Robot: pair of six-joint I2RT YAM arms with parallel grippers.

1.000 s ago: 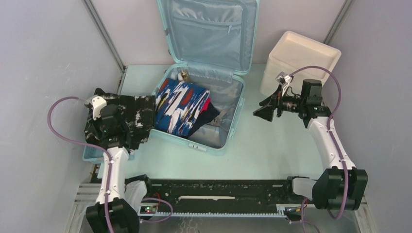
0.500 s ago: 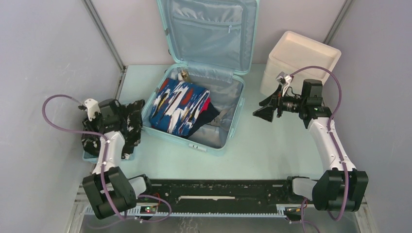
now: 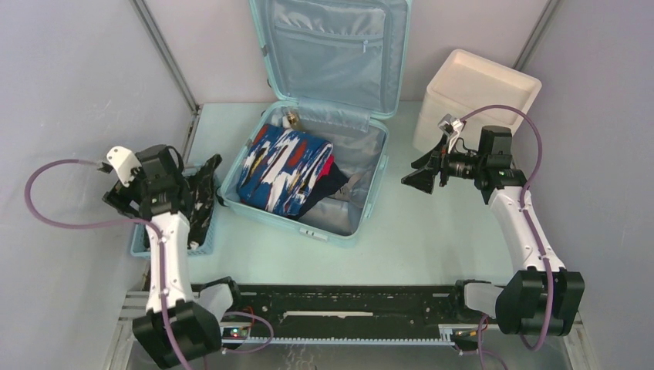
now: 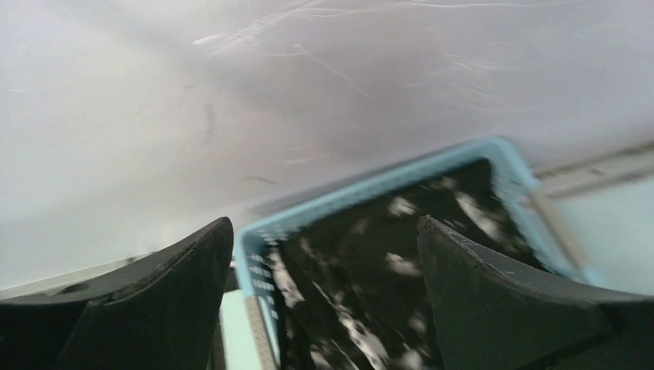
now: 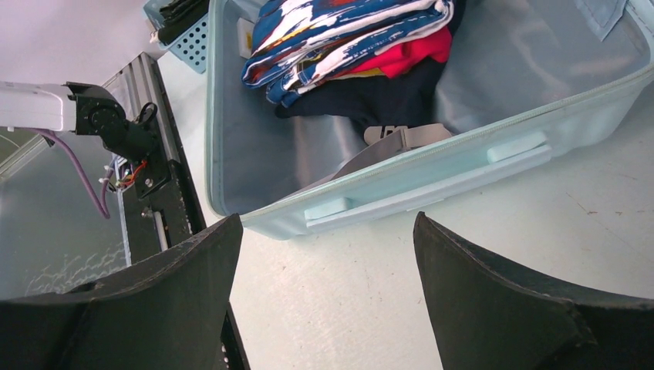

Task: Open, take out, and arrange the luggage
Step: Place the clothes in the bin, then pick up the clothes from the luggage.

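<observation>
The pale mint luggage (image 3: 333,229) lies open on the table with its lid (image 3: 332,46) standing against the back wall. Inside it lie a folded blue, white and red patterned garment (image 3: 284,169), a red piece (image 5: 409,50) and dark clothing (image 5: 378,96). A black-and-white garment (image 3: 202,202) lies in the small blue basket (image 3: 173,248) left of the luggage. My left gripper (image 3: 123,202) hangs open over the basket's left side, holding nothing; its wrist view looks down on the cloth (image 4: 385,293). My right gripper (image 3: 412,179) hovers open to the right of the luggage (image 5: 432,166).
A cream-white box (image 3: 478,96) stands at the back right, behind the right arm. Grey walls close in on both sides; the left gripper is near the left wall (image 4: 308,92). The black rail (image 3: 347,304) runs along the near edge.
The left gripper has opened and let go of the black-and-white garment, which dropped into the basket. The left arm swung left towards the wall. The right arm has not moved.
</observation>
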